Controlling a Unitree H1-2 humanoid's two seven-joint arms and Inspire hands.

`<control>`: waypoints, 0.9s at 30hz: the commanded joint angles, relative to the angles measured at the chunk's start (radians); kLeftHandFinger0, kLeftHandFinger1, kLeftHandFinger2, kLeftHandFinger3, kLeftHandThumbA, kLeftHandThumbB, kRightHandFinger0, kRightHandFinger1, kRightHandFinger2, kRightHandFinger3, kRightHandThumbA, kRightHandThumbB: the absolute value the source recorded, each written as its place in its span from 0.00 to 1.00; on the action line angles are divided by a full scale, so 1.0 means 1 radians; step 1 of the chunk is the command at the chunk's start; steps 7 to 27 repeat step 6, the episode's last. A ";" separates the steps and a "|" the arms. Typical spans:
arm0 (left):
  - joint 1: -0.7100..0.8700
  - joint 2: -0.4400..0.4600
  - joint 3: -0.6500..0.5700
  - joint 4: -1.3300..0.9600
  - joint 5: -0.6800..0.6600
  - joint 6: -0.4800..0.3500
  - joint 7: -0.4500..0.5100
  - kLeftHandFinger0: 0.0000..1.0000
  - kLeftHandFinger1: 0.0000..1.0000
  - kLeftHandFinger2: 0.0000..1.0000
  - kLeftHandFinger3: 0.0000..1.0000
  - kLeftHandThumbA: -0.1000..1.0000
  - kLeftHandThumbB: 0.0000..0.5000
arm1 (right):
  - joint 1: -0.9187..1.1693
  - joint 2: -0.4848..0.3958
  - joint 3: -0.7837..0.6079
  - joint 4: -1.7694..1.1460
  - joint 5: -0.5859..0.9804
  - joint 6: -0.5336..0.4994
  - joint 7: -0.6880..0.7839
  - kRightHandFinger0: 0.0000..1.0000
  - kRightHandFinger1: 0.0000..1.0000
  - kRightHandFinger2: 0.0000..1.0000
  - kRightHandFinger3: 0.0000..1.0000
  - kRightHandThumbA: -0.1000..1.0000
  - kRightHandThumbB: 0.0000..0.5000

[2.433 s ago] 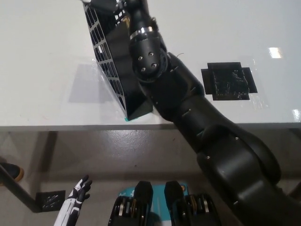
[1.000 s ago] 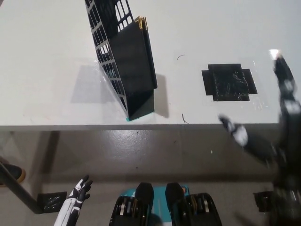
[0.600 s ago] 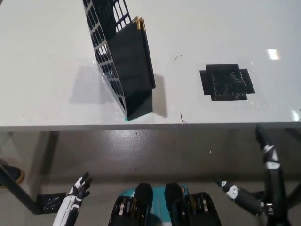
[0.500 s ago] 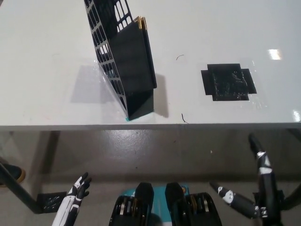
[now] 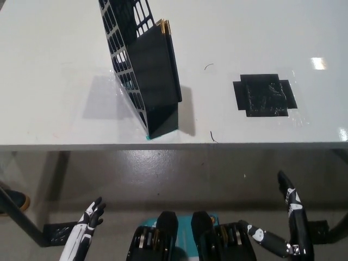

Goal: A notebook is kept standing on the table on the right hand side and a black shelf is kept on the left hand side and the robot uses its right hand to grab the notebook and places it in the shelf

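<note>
Looking at this, the placing step seems pretty much done: the notebook [image 5: 157,65] is standing inside the black shelf [image 5: 136,65] on the left part of the white table [image 5: 54,65], yellowish page edges poking up at the top. The black right hand [image 5: 285,231] hangs below the table edge at lower right, fingers spread and holding nothing. The white left hand [image 5: 87,228] rests at lower left, fingers loosely apart, empty too. A black taped patch [image 5: 265,94] marks the bare spot on the right. Next move, I'd guess, is just parking the arm.
</note>
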 commanded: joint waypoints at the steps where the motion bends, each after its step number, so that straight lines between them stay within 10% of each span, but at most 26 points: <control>1: -0.012 0.012 0.004 -0.007 0.004 -0.028 0.010 1.00 1.00 1.00 1.00 1.00 0.35 | -0.035 0.004 -0.017 0.006 0.037 -0.055 0.012 1.00 1.00 1.00 1.00 1.00 0.71; 27: -0.012 0.013 0.005 -0.009 0.005 -0.028 0.009 1.00 1.00 1.00 1.00 1.00 0.32 | -0.043 0.011 -0.031 0.022 0.077 -0.055 0.043 1.00 1.00 1.00 1.00 1.00 0.68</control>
